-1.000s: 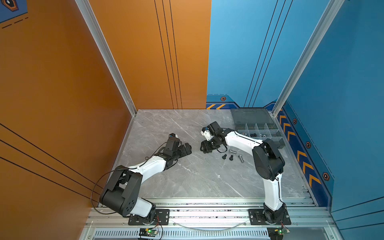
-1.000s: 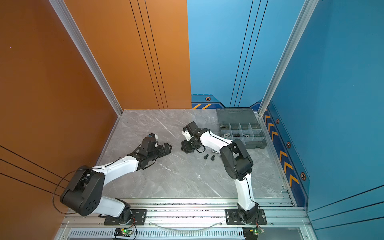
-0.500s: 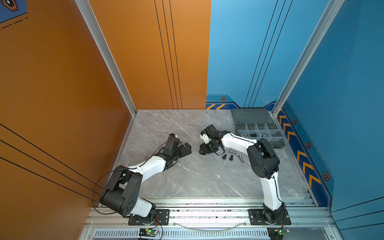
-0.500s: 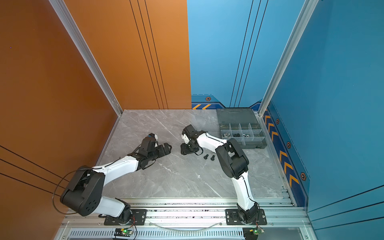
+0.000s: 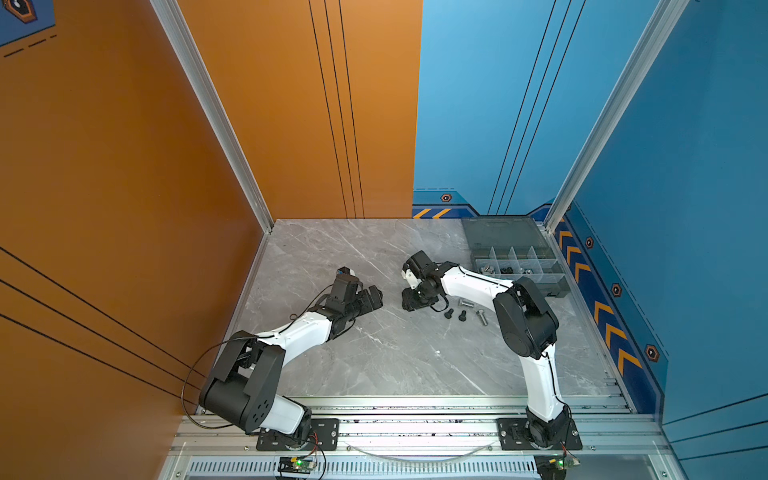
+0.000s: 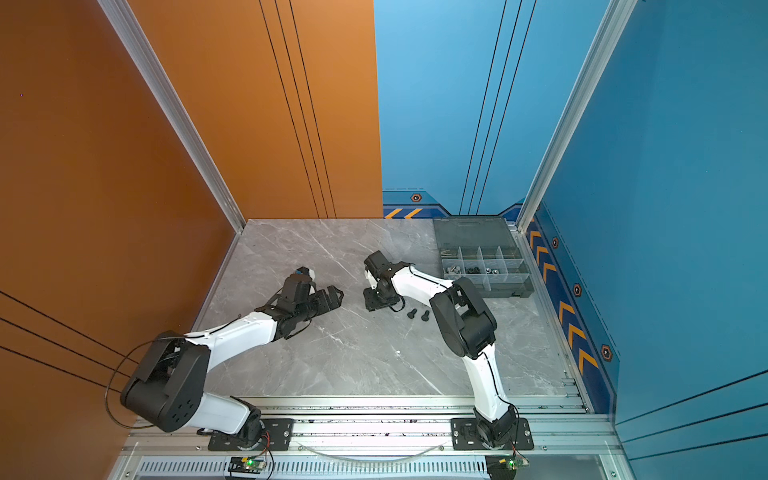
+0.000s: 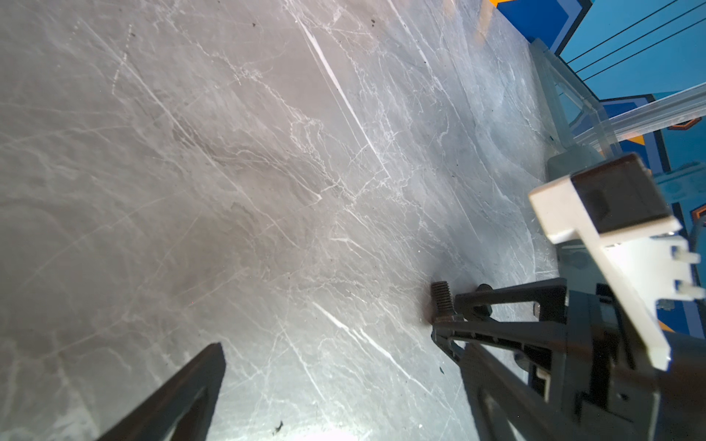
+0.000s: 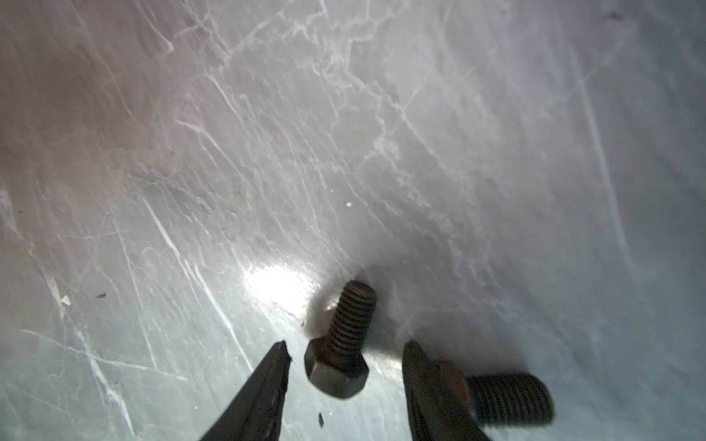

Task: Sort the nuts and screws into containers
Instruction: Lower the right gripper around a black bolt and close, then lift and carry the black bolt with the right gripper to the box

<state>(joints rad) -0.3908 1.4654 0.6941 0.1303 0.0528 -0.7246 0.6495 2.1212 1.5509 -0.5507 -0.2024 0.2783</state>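
With its jaws narrowed to about half, the right end effector [image 8: 345,345], near the middle of both top views, now straddles an untouched black screw [image 8: 338,372] lying on the bench [image 8: 267,152], so a grasp looks imminent, while the left end effector [image 5: 376,298] stays wide.

We're looking at a robot test cell, not a home: orange panels [image 5: 124,145] and blue panels [image 5: 685,166] box in a marble-look tabletop [image 5: 395,353]. Aluminium post [image 5: 208,108], left arm [image 5: 299,336] and right arm [image 5: 540,386] bolted to front rail [image 5: 415,428], chevron strip [image 5: 611,328].
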